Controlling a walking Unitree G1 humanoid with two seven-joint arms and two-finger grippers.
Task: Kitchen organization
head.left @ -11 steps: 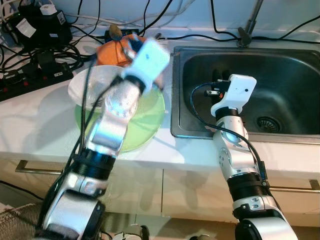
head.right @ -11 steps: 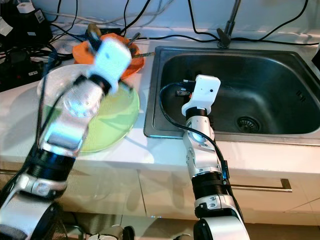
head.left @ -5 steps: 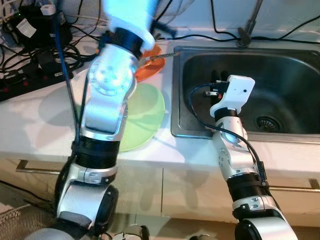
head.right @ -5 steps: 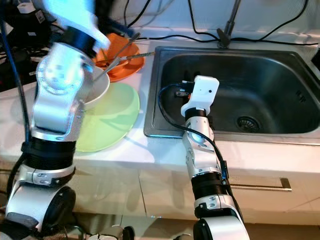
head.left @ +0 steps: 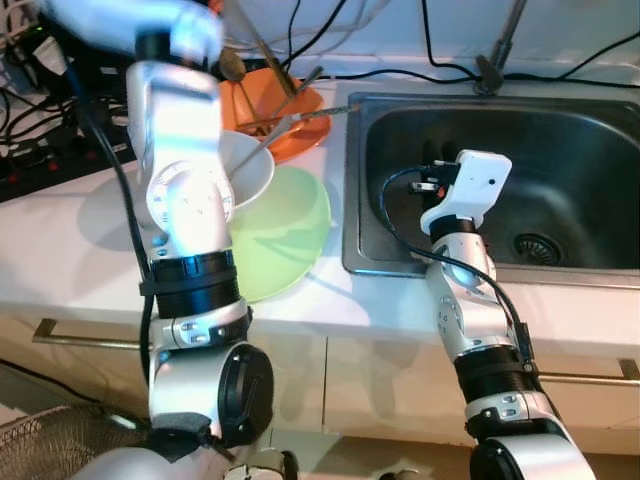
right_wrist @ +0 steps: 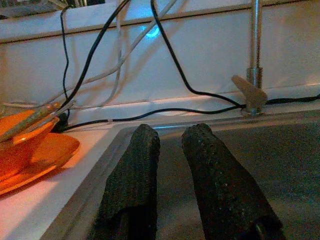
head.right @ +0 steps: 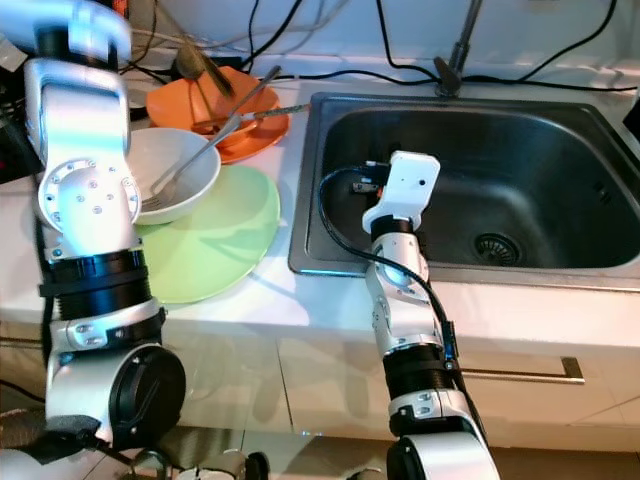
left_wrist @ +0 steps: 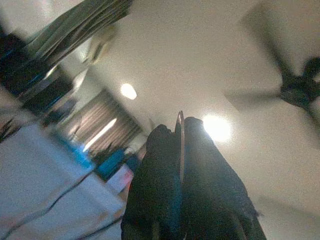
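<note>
Left wrist view: left gripper raised toward ceiling, fingers pressed together on thin flat sliver, identity unclear. Right gripper slightly parted, empty, poised over sink edge. On bench: white bowl with fork sits on green plate; orange bowl with utensils behind. Step: likely sorting dishes. Next: lower left arm, settle what it carries, then choose next dish.

From the head I look down with both eyes on the same counter and sink, the right eye a little shifted sideways. My left wrist camera faces up to the ceiling. My right wrist camera looks low and close over the sink edge toward the back wall.
</note>
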